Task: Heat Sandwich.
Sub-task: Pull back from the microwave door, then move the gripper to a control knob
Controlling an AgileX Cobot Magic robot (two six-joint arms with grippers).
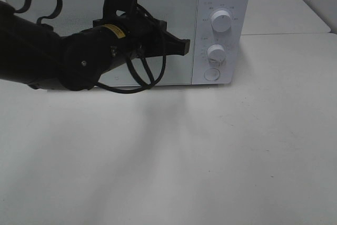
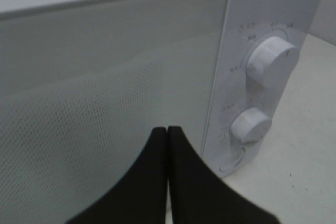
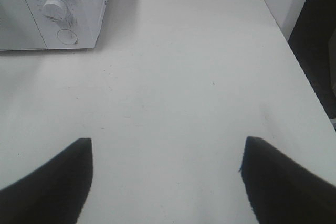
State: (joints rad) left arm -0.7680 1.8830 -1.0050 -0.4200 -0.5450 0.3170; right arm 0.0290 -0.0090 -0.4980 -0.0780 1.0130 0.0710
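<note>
Pressed together, the left end effector [image 2: 167,129] was held just before the shut microwave door [image 2: 105,72]; the right end effector [image 3: 167,139] was held spread above the tabletop [image 3: 184,77]. Where the sandwich lay could not be told.

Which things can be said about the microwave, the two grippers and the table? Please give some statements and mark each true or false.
1. The microwave door is closed. True.
2. The left gripper is shut, close to that door. True.
3. The right gripper is open above the table. True.
4. A sandwich lies on the table. False: no sandwich is in view.
5. The control panel has three knobs. False: it has an upper knob, a lower knob and a round button beneath.
</note>
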